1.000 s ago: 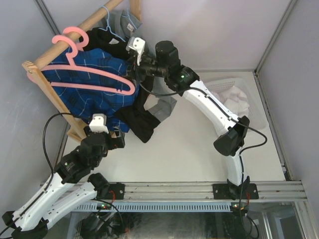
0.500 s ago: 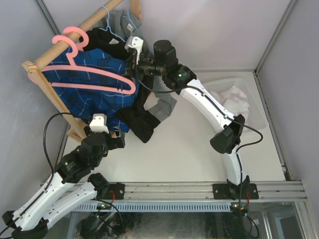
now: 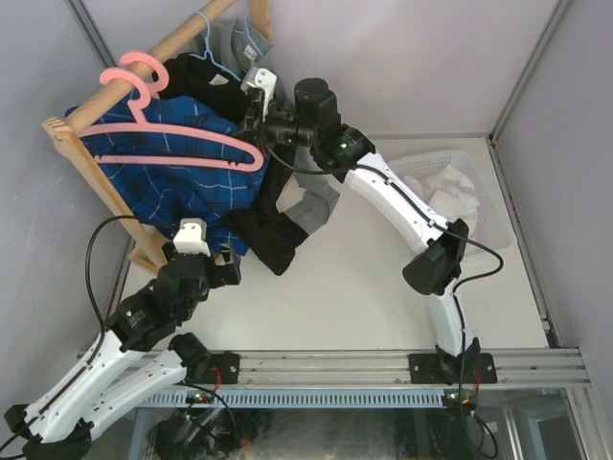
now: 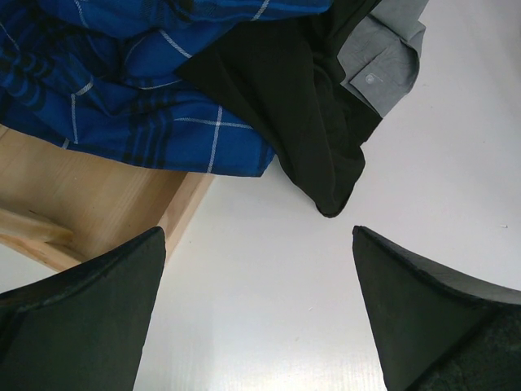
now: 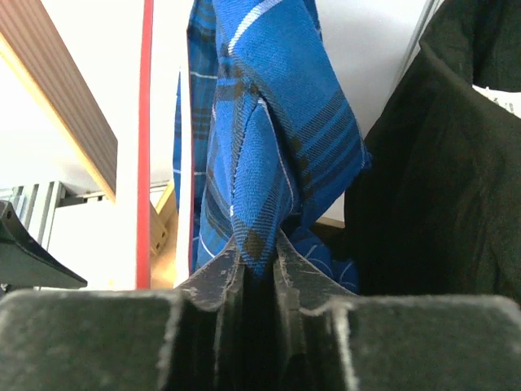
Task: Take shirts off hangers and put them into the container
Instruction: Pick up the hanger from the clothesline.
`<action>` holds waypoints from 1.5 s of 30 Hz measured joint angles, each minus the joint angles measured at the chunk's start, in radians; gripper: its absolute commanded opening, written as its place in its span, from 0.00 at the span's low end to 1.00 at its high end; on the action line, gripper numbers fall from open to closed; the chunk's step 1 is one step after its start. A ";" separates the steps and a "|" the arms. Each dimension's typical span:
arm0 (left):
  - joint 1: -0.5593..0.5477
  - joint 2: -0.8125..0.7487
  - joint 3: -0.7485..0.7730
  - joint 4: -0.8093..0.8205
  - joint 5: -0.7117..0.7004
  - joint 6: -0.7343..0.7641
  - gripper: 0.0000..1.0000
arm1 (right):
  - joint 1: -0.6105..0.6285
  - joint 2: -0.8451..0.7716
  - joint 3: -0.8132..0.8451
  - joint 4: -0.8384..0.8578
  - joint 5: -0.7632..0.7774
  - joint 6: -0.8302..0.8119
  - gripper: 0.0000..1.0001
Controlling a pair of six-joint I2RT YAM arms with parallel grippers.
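Markings: 2 small tags [image 4: 370, 79] on black and grey shirt [image 4: 383, 41] collars, too small to read. Right gripper [image 5: 259, 259]: clenched on a fold of blue plaid shirt [image 5: 269, 114], just beside black shirt [image 5: 440, 187]. Left gripper [image 4: 259, 309]: spread wide, holding nothing, over table [image 4: 423, 179] near wooden rack [image 4: 89, 204]. Plaid shirt draped on rack under pink hanger [image 3: 182, 159]. White shirt [image 3: 450, 196] inside container [image 3: 450, 153], well apart at right. Versus 1 second earlier: right jaws narrowed onto cloth, pink hanger nudged upward, left arm unmoved.
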 measured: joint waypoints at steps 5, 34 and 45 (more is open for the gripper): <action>0.000 0.002 0.000 0.000 0.000 0.000 1.00 | 0.002 -0.016 -0.037 0.045 0.006 0.046 0.00; 0.000 0.012 0.000 -0.003 0.000 0.000 1.00 | 0.016 -0.583 -0.822 0.315 0.300 0.256 0.00; 0.000 0.011 0.000 -0.003 0.002 0.000 1.00 | -0.019 -0.888 -1.182 0.215 0.313 0.330 0.00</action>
